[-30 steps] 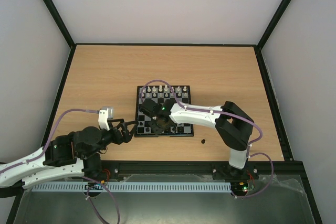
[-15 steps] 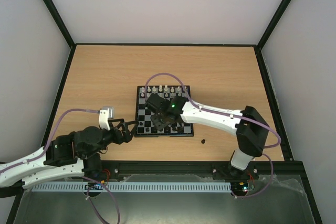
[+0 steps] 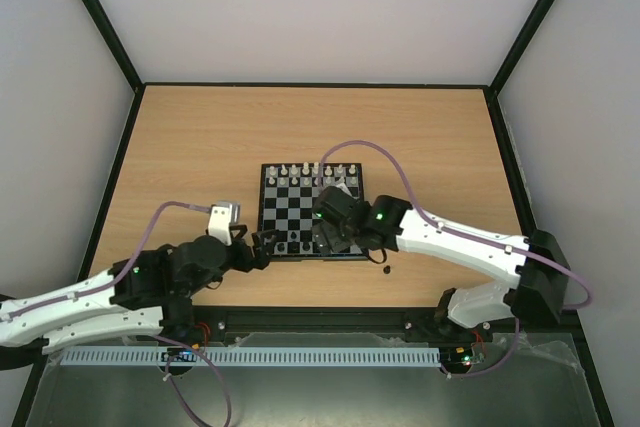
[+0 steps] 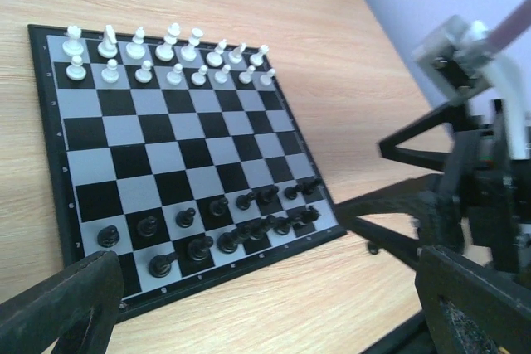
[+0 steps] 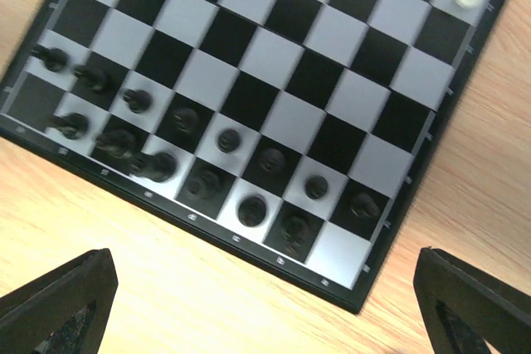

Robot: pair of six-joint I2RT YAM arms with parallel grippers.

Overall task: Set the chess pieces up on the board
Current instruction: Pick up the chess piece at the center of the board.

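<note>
Light wooden tabletop (image 3: 200, 137) between pale walls (image 3: 300, 7), black-framed

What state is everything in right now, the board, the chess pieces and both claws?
board, flat on the table, middle rows bare.
white pieces, upright, filling the two far rows.
black pieces, in the two near rows, right corner square empty.
loose black piece, off the board, beside its near right corner.
left claw, open, empty.
right claw, open, empty, over the board's near edge.
</note>
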